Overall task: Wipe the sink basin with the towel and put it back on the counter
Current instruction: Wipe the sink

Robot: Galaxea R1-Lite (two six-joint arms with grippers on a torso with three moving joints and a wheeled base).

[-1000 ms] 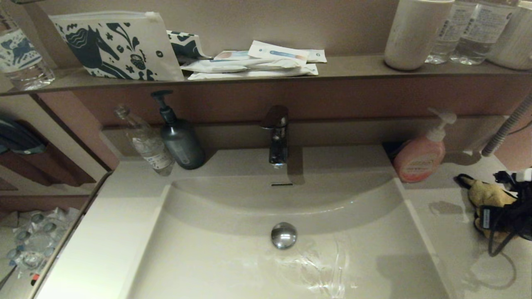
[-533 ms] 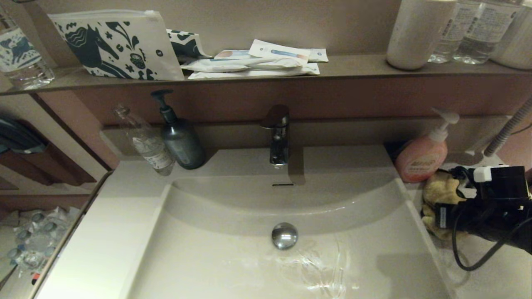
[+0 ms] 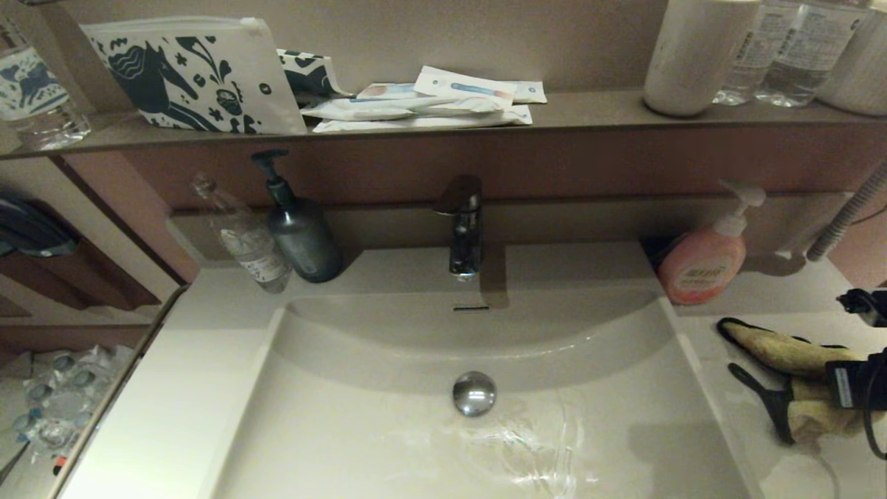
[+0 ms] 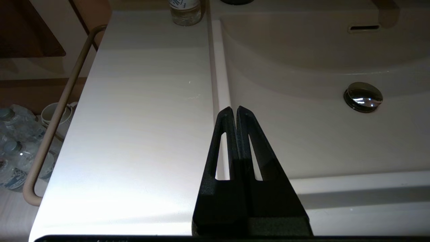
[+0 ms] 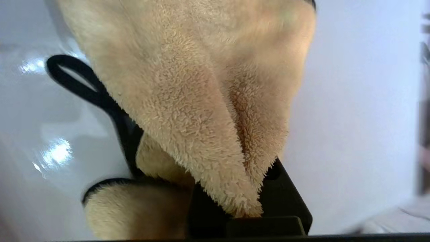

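Observation:
The mustard-yellow towel [image 3: 783, 350] lies stretched out on the right side of the counter [image 3: 762, 305], its black loop strap [image 3: 759, 395] pointing toward the sink basin [image 3: 388, 430]. My right gripper [image 3: 849, 384] sits at the view's right edge, shut on the towel's far end. In the right wrist view the fluffy towel [image 5: 188, 101] spills out over my right gripper [image 5: 235, 181] and hides the fingertips. My left gripper [image 4: 234, 109] is shut on nothing and hovers over the basin's front left rim, out of the head view.
A pink soap pump bottle [image 3: 701, 267] stands just behind the towel. The faucet [image 3: 463, 225], a dark pump bottle [image 3: 301, 235] and a clear bottle [image 3: 242, 235] line the back. Water streaks [image 3: 533, 450] show near the chrome drain plug [image 3: 474, 393]. A corrugated hose [image 3: 845, 211] hangs at right.
My right gripper swung left to the basin's edge with the bunched towel, then drew back right. The towel is now spread longer and flatter on the counter.

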